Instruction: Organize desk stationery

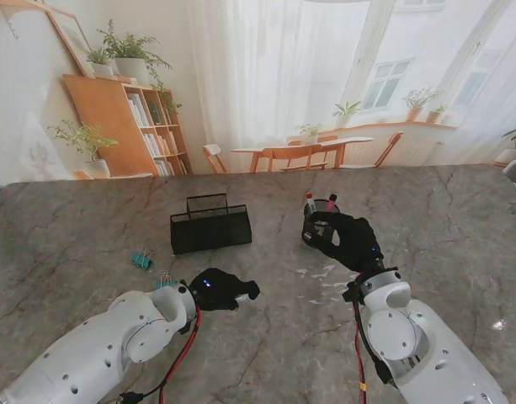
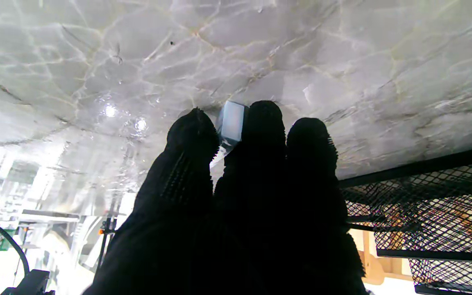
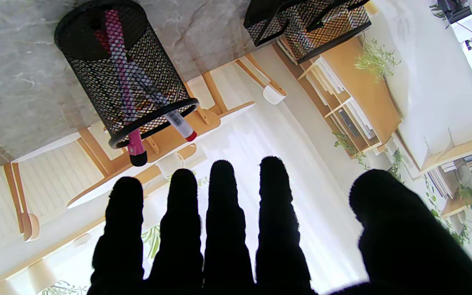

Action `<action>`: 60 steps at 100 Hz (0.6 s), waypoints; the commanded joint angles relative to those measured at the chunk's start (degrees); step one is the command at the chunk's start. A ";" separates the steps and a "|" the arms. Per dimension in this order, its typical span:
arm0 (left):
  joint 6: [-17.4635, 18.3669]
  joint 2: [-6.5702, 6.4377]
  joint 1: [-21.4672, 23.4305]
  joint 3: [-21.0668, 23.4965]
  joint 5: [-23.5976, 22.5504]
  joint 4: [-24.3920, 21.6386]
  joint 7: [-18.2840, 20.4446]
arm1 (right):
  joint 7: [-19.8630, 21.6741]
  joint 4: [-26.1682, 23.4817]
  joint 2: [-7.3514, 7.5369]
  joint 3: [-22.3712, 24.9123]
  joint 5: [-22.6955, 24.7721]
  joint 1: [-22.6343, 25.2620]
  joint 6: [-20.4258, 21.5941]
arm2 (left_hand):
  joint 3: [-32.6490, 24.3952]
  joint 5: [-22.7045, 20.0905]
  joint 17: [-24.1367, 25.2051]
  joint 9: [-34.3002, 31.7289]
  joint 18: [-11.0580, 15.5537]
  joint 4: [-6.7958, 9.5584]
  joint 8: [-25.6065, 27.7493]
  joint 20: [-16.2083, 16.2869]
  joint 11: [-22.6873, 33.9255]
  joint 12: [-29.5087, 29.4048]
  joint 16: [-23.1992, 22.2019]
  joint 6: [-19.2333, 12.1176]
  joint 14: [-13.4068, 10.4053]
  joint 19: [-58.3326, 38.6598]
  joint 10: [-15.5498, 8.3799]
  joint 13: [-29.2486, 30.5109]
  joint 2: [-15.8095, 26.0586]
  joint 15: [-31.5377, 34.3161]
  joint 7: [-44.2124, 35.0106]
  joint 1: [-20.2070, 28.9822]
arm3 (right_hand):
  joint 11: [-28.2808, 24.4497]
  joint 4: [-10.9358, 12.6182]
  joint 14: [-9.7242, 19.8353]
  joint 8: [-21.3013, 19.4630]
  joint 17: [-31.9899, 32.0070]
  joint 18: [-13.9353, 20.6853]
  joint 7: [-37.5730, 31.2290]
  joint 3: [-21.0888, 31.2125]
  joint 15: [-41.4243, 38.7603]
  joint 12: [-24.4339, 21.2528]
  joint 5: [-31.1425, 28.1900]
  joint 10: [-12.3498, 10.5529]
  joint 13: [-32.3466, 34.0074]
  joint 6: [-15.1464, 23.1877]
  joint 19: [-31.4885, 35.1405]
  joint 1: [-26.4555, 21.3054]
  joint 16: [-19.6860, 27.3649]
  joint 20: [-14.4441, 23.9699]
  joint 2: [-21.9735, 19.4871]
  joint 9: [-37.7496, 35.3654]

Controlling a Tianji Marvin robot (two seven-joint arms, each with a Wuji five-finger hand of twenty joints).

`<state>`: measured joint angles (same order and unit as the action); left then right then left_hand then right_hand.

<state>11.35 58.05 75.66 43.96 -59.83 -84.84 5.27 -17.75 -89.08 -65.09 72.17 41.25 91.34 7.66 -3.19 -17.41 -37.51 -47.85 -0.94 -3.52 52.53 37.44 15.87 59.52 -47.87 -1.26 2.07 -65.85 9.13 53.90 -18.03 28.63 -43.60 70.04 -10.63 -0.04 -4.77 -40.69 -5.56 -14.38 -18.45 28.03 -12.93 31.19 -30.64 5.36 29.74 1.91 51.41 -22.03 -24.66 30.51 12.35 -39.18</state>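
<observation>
Stationery lies scattered across the marble table [image 1: 89,227]. The left hand [image 1: 220,290] rests low on the table on my near left, its gloved fingers [image 2: 260,135] pressed together and clamped on a small pale block [image 2: 232,121], perhaps an eraser. In the stand view its white tip [image 1: 243,299] just shows past the fingertips, pointing right. The block's long axis runs roughly along the fingers in the left wrist view, one end touching the stone.

The left arm comes in from the near left corner, with the hand turned toward the right. The right hand [image 1: 346,236] reaches away from me at centre right, palm down, fingers [image 3: 223,196] straight and spread apart with the thumb wide, holding nothing.

A black mesh pen cup [image 3: 125,78] stands upright just beyond the right fingertips; it holds a pink marker [image 3: 121,78] with a dark cap and a white marker with a red cap [image 3: 180,125], both leaning, tips out over the rim. A black mesh tray [image 1: 210,225] sits at the centre, beyond the left hand; I cannot tell what is in it. A teal binder clip [image 1: 141,260] lies on the table left of the tray, and another lies just beside the left wrist.
</observation>
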 commanded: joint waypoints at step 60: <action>2.71 -0.24 1.62 -0.54 0.70 3.73 -0.26 | 0.73 0.69 -0.13 -0.16 -0.20 -0.20 0.41 | -1.64 -20.72 -1.54 -6.99 2.37 0.41 -22.40 0.91 1.37 -5.38 -2.60 0.96 -1.52 2.52 -7.12 -0.06 -1.64 4.00 1.44 3.92 | -0.93 -1.28 0.02 -1.62 0.71 -0.44 -0.80 -1.78 -0.52 1.10 -1.36 0.03 0.76 0.17 1.18 -0.54 -0.62 -0.23 -1.97 -0.31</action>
<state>13.86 58.08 75.56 44.29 -59.54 -83.98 4.21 -17.69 -88.64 -65.11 72.06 41.14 91.10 7.83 -3.35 -33.91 -36.93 -48.07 -0.96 -3.52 32.14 37.44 16.70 59.87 -50.53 0.13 2.03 -62.84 7.77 53.05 -18.02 31.54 -38.47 70.04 -10.63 -0.04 -4.77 -41.12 -5.56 -14.38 -19.10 27.57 -13.28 31.21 -31.30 5.36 29.74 1.90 51.48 -22.60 -24.66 30.51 11.75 -39.19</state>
